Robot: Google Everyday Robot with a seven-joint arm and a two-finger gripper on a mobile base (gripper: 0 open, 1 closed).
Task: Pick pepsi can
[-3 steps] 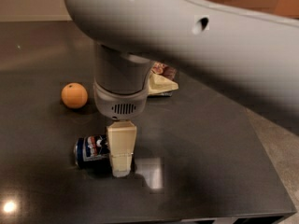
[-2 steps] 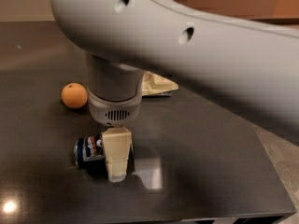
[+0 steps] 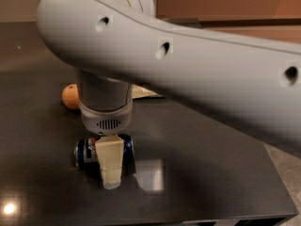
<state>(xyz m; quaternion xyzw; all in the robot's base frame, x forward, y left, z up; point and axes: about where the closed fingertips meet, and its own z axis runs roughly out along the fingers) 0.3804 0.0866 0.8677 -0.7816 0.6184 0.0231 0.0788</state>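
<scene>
The pepsi can point(image 3: 86, 152) lies on its side on the dark table point(image 3: 211, 173), dark blue with a silver end facing left. My gripper point(image 3: 111, 171) hangs straight down over it from the big grey arm. One tan finger point(image 3: 110, 161) stands in front of the can's middle and hides part of it. The other finger is hidden behind. The can's right end shows just past the finger.
An orange ball point(image 3: 70, 96) sits behind and to the left of the can, partly hidden by my wrist. A corner of a tan snack bag point(image 3: 143, 92) shows behind the arm. The table's front edge runs along the bottom and its right edge meets a speckled floor point(image 3: 289, 173).
The arm has swung lower and further left across the view, now hiding most of the snack bag and part of the ball. The gripper has come down around the can.
</scene>
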